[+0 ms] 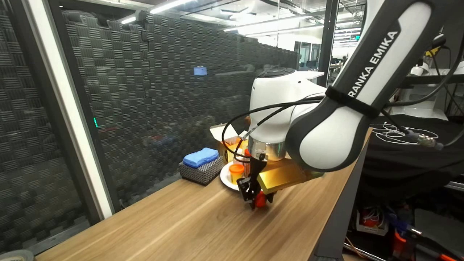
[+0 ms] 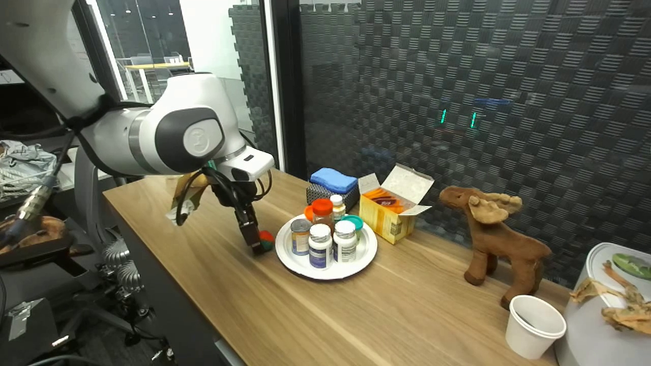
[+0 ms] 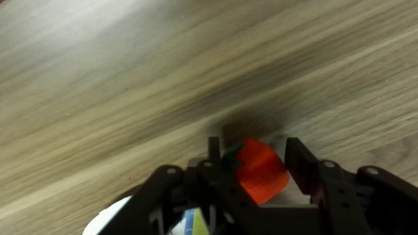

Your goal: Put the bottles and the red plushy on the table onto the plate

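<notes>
Dark foam panels (image 2: pixel 407 61) rise behind a long wooden table (image 2: pixel 264 305), on which stands a round white plate (image 2: pixel 367 251). Just beside this plate, the red plushy (image 3: pixel 261 171) is between the fingers (image 3: pixel 298 163) of the gripper (image 3: pixel 253 150), which are closing on it from both sides, low at the wood; whether it is lifted, I cannot tell.

As I judge, the grip could fail: one finger lies by the green part, the other by the red side, and a soft body can turn or slip out if the hold is shallow. Second danger is on the plate. It carries a close group of bottles (image 2: pixel 321 244), so if the arm travels too low, it may knock a tall one over.

About containers: the yellow box (image 2: pixel 385 223) has its flaps open and orange packets (image 2: pixel 389 200) inside. The white paper cup (image 2: pixel 529 336) is open at the top; its content is not clear. The bottles wear lids, so I cannot say what they hold.
</notes>
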